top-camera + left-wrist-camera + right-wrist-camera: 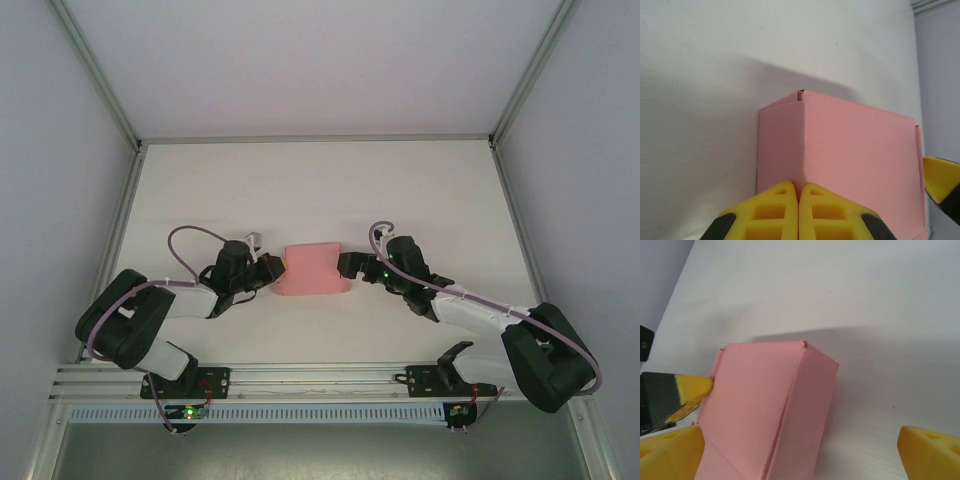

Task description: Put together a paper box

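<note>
1. Worktop (320, 190): bare toward the far edge and both side edges.
2. Paper box (312, 270): folded up, mid-worktop and nearer the near edge, long axis parallel to that edge.
3. Right fingers (930, 450): spread wide, the box's right end between them, gripping nothing.
4. Left fingers (780, 200): pressed together, tips against the box's left end.

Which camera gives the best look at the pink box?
Right wrist: the box is close, with its top, one side and fold lines clear. Left wrist shows two plain faces, cut off below. The top external view shows it whole but small.
</note>
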You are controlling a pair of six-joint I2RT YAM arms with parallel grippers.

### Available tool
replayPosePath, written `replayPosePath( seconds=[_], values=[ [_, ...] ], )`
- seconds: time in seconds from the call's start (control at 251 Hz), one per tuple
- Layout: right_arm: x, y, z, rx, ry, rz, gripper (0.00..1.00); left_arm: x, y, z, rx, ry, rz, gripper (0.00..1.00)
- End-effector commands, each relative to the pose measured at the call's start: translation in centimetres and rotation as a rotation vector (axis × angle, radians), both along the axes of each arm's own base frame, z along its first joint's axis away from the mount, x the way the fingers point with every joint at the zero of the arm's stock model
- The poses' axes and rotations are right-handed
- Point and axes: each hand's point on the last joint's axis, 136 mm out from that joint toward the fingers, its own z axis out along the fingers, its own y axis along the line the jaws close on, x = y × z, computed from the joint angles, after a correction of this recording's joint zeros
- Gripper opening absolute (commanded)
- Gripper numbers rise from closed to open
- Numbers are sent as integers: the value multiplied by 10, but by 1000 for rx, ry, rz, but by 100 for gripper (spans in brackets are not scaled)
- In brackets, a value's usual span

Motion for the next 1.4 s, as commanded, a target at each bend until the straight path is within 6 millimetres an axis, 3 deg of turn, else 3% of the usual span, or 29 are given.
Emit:
replayPosePath(
  seconds=[0.0,0.188,0.447,0.822,0.99,1.133,1.189,1.313,1.393],
  values=[
    [-7,4,3,48,49,32,98,2,-5,8,-118,-16,-9,0],
    [-7,13,6,86,74,74,98,4,-12,7,-156,-7,-45,0],
    [0,29,-1,192,154,108,97,3,-6,0,-107,-6,-26,0],
    [27,46,6,350,185,148,72,3,-5,-5,-85,-3,-34,0],
    [26,43,9,396,192,151,53,3,-5,-7,-80,-5,-38,0],
    [24,41,12,403,183,151,43,5,-7,-4,-79,-15,-44,0],
    [24,38,14,403,176,146,41,6,-8,-1,-83,-24,-54,5],
    [22,34,16,397,169,135,41,10,-12,10,-87,-56,-67,34],
    [22,30,16,388,166,120,40,13,-13,21,-84,-87,-78,45]
  ],
)
